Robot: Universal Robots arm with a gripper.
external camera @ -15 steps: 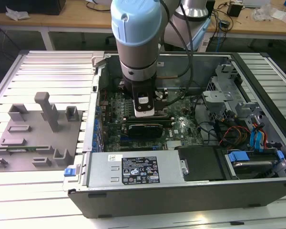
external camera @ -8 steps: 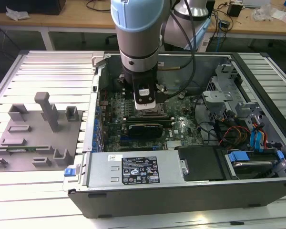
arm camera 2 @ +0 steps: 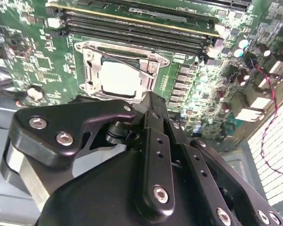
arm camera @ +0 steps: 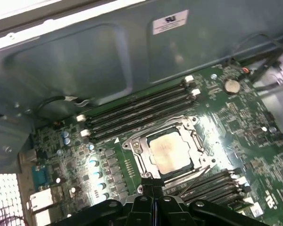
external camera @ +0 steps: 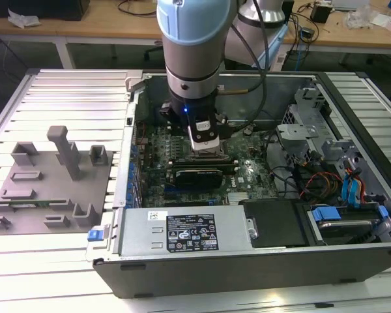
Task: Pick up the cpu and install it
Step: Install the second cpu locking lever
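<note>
Cpu [arm camera: 170, 150] seated inside socket [arm camera: 132, 146]

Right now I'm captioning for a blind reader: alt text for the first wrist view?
A pale silver cpu sits in the metal socket frame on a green motherboard, with dark memory slots beside it. The black tool hovers near the socket.

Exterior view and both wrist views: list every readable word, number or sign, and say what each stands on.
Power supply label, exterior view: white print on black, too small to read.
White sticker on the case wall, first wrist view: blurred, unreadable.
Motherboard markings, both wrist views: too small to read.
No text can be quoted.
</note>
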